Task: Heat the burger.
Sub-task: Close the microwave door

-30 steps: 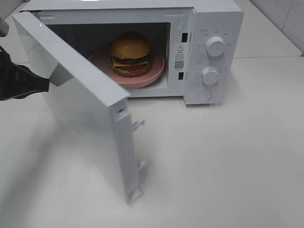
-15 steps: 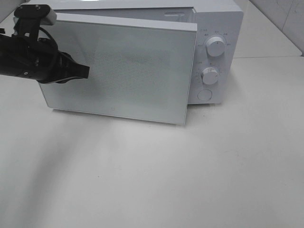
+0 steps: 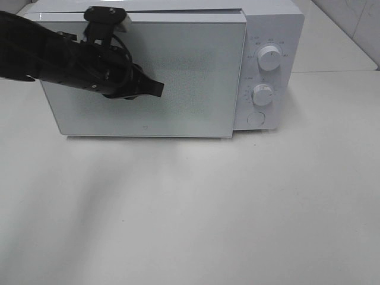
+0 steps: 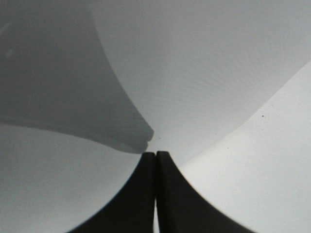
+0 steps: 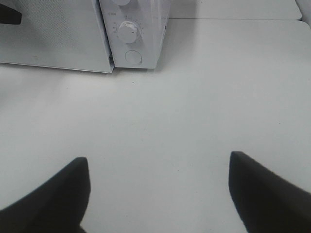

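**— Where is your left pincer?**

— My left pincer (image 3: 159, 89) is up against the door (image 3: 196, 113) of the white microwave (image 3: 273, 18), about mid-height and left of the door's middle. Its two fingers are pressed together with nothing between them. The tips touch the speckled panel (in my wrist view their shadow meets them right there).

**— And the door itself?**

— It lies almost shut across the front. Its right edge sits beside the control strip.

**— What is on that strip?**

— There is an upper dial (image 3: 269, 58), a lower dial (image 3: 262, 94) under it, and a round button (image 3: 256, 119) at the bottom.

**— Your other one?**

— My right pincer (image 5: 158, 158) is spread wide and holds nothing. It hangs over the pale table (image 3: 249, 208), well apart from the microwave and facing the corner with the dials. The high camera does not catch it at all.

**— So where is the burger?**

— I cannot see the burger in any view. The almost shut door hides the opening, and its panel is too frosted and speckled to show anything behind it.
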{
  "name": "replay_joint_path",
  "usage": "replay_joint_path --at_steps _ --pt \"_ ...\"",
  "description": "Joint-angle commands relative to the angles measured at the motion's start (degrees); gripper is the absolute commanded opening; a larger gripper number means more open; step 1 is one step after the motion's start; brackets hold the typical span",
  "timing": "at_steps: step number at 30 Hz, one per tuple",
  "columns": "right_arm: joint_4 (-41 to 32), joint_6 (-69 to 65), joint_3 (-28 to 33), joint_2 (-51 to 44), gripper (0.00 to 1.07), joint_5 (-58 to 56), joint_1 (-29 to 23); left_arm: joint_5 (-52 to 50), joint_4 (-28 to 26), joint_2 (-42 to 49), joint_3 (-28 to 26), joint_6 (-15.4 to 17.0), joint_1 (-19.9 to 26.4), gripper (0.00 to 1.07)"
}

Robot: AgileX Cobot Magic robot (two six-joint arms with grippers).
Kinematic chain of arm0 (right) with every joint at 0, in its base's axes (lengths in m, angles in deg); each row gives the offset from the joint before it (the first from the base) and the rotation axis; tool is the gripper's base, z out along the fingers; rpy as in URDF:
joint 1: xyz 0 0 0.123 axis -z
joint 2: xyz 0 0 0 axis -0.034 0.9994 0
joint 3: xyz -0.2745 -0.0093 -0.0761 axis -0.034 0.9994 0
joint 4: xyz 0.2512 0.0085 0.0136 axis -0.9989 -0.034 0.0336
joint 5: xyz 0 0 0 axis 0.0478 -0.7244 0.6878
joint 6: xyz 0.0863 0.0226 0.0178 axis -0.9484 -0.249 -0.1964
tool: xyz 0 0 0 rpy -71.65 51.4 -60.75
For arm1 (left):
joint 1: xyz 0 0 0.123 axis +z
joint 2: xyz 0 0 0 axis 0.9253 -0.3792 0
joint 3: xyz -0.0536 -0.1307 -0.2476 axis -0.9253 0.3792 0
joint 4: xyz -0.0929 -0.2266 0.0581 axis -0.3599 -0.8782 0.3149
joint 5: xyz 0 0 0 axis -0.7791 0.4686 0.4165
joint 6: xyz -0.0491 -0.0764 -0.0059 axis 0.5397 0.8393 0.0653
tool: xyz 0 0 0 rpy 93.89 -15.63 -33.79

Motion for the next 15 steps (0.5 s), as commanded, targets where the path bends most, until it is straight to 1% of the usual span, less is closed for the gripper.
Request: replay_joint_path --at_steps 1,3,6,8,9,10,11,12,14,15 --pt "-0.6 0.9 0.2 -1.3 0.74 1.0 0.2 -3.1 -1.1 -0.9 -2.1 -0.1 -0.6 0.0" --pt "-0.6 0.7 0.2 -1.3 0.74 1.0 0.2 -3.2 -1.1 -3.6 -6.1 0.0 -2.0 0.0" --pt "-0.6 0.7 0.2 -1.3 0.74 1.0 0.2 -3.3 -1.1 -4.3 -7.2 0.0 -2.3 0.0" --pt "-0.6 0.7 0.2 -1.3 0.74 1.0 0.2 -3.3 -1.1 -7.0 -11.7 0.0 -3.8 0.0" --pt "-0.6 0.7 0.2 -1.3 0.74 1.0 0.2 -3.3 -1.1 -7.0 -11.7 0.0 -3.8 0.0" --pt "-0.6 0.7 0.2 -1.3 0.74 1.0 0.2 -3.3 -1.1 -7.8 -12.9 0.0 -4.1 0.0" --pt "-0.6 0.7 0.2 -1.3 0.74 1.0 0.2 -3.3 -1.1 -9.3 -15.3 0.1 -4.8 0.0" --pt "-0.6 0.7 0.2 -1.3 0.74 1.0 0.2 -3.3 -1.1 -9.3 -15.3 0.1 -4.8 0.0" --pt "-0.6 0.7 0.2 -1.3 0.74 1.0 0.2 -3.3 -1.1 -10.9 -17.9 0.4 -5.4 0.0" --pt "-0.6 0.7 0.2 -1.3 0.74 1.0 0.2 -3.3 -1.1 -10.9 -17.9 0.4 -5.4 0.0"
